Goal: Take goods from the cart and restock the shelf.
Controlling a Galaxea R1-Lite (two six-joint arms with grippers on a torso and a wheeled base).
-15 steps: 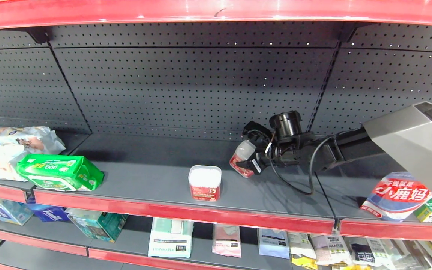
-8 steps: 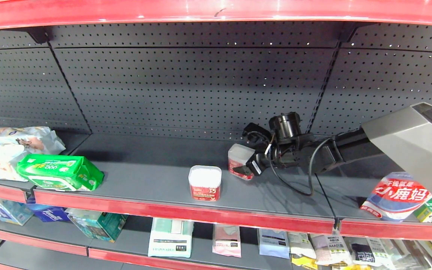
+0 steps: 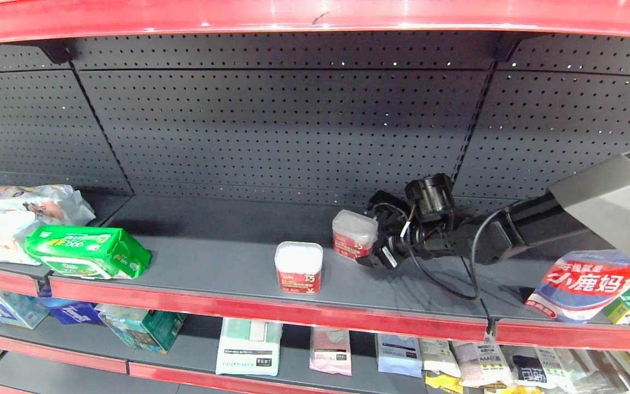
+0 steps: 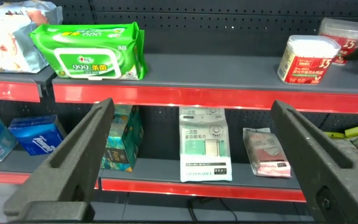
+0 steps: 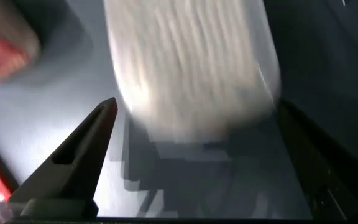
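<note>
Head view. Logged a grey shelf [image 3: 227,257] with a red front lip under a perforated back panel [image 3: 271,126]. Noted the right arm [image 3: 512,232] lying across the deck from the right.

Listed by size:
- a red-and-white bag [image 3: 580,284] at the right end
- a green wipes pack [image 3: 88,251] toward the left
- two red-and-white tubs

Located the front tub [image 3: 298,266] upright near the lip. Located the rear tub [image 3: 354,234] upright on the deck, behind the front one and to its right, well apart from the wipes pack. Located the right gripper [image 3: 379,241] just beside the rear tub's right side, with one finger toward the back panel and one toward the lip.

Left wrist view. Gained a lower look at the shelf front, with both tubs along the deck past the wipes pack. Also gained the tier below, with a white-and-green pack [image 4: 205,143] and a pink pack [image 4: 266,152]. Read the left gripper [image 4: 192,106] as spread wide with nothing between its fingers, out in front of the lip.

Right wrist view. Gained the rear tub's pale top close up, blurred, sitting at the fingertips with a dark finger [image 5: 79,155] on either side. Read these fingers as spread, about as wide as the tub. Could not tell through the blur whether either pad touches the tub wall.
</note>
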